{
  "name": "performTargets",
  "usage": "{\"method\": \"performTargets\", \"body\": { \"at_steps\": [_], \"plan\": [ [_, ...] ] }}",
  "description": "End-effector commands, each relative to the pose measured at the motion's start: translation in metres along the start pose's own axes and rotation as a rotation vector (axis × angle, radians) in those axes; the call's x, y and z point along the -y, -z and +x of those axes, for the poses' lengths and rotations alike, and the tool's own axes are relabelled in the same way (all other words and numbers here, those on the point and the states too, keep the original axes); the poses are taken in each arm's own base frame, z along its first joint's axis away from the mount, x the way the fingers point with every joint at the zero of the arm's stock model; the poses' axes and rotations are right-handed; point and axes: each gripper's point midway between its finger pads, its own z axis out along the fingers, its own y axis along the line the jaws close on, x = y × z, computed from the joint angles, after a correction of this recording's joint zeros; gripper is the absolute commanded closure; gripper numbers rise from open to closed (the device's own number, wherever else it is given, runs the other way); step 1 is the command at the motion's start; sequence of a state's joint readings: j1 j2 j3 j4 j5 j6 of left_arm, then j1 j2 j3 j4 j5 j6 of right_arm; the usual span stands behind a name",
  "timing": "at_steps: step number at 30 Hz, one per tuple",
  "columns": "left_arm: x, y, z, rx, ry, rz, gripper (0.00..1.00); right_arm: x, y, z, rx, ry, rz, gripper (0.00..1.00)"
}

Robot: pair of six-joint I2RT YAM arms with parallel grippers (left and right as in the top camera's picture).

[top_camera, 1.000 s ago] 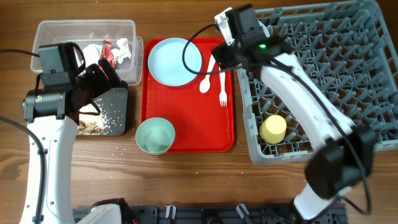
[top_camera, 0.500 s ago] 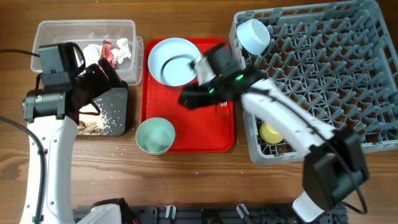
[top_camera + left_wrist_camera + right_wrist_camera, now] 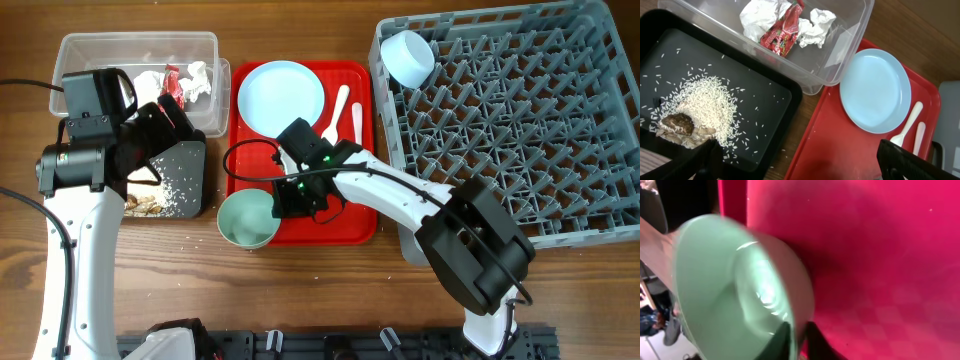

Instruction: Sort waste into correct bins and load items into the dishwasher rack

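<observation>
The round mint green plastic bowl (image 3: 248, 218) sits at the near-left corner of the flat red serving tray (image 3: 350, 225). The right gripper (image 3: 797, 339) pinches its tray-side rim, one finger inside, one outside. The left gripper (image 3: 810, 161) hangs spread wide beyond the tray's left edge.

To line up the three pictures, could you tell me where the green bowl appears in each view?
Overhead: green bowl at the red tray's lower left corner.
Left wrist: not in it; the red tray fills the lower right.
Right wrist: green bowl fills the left, red tray on the right.
Shared landmark: the red tray.
</observation>
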State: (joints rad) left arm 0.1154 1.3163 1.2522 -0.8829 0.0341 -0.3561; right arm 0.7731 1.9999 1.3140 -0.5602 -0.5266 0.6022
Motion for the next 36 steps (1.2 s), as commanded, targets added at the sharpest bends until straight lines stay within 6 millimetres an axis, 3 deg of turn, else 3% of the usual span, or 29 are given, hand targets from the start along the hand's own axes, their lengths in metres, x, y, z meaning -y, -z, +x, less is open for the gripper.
{"method": "performTargets", "body": {
  "at_steps": [1, 4, 7, 9, 10, 12, 13, 16, 19, 23, 25, 32, 36],
  "plan": [
    [-0.002, 0.003, -0.006, 0.019, 0.000, -0.007, 0.00, 0.003, 0.010, -0.010, 0.012, -0.026, -0.011, 0.96],
    [-0.002, 0.003, -0.006, 0.019, 0.000, -0.007, 0.00, 0.014, 0.050, -0.035, 0.130, -0.012, 0.025, 0.96],
    [-0.002, 0.003, -0.006, 0.019, 0.000, -0.007, 0.00, 0.041, 0.137, -0.066, 0.383, -0.045, 0.174, 0.96],
    [-0.002, 0.003, -0.006, 0.019, 0.000, -0.007, 0.00, 0.065, 0.209, -0.076, 0.595, -0.077, 0.329, 0.96],
    [-0.002, 0.003, -0.006, 0.019, 0.000, -0.007, 0.00, 0.086, 0.271, -0.076, 0.771, -0.092, 0.497, 0.96],
    [-0.002, 0.003, -0.006, 0.019, 0.000, -0.007, 0.00, 0.106, 0.348, -0.061, 0.965, -0.099, 0.765, 0.96],
    [-0.002, 0.003, -0.006, 0.019, 0.000, -0.007, 0.00, 0.117, 0.395, -0.043, 1.069, -0.127, 0.970, 0.96],
    [-0.002, 0.003, -0.006, 0.019, 0.000, -0.007, 0.00, 0.132, 0.449, -0.016, 1.140, -0.186, 1.304, 0.96],
    [-0.002, 0.003, -0.006, 0.019, 0.000, -0.007, 0.00, 0.143, 0.444, -0.026, 0.941, -0.041, 1.538, 0.96],
    [-0.002, 0.003, -0.006, 0.019, 0.000, -0.007, 0.00, 0.160, 0.431, -0.045, 0.770, 0.010, 1.761, 0.95],
    [-0.002, 0.003, -0.006, 0.019, 0.000, -0.007, 0.00, 0.169, 0.416, -0.062, 0.642, 0.077, 1.854, 0.96],
    [-0.002, 0.003, -0.006, 0.019, 0.000, -0.007, 0.00, 0.200, 0.353, -0.093, 0.423, 0.214, 1.863, 0.96],
    [-0.002, 0.003, -0.006, 0.019, 0.000, -0.007, 0.00, 0.205, 0.324, -0.099, 0.371, 0.284, 1.820, 0.96]
  ]
}}
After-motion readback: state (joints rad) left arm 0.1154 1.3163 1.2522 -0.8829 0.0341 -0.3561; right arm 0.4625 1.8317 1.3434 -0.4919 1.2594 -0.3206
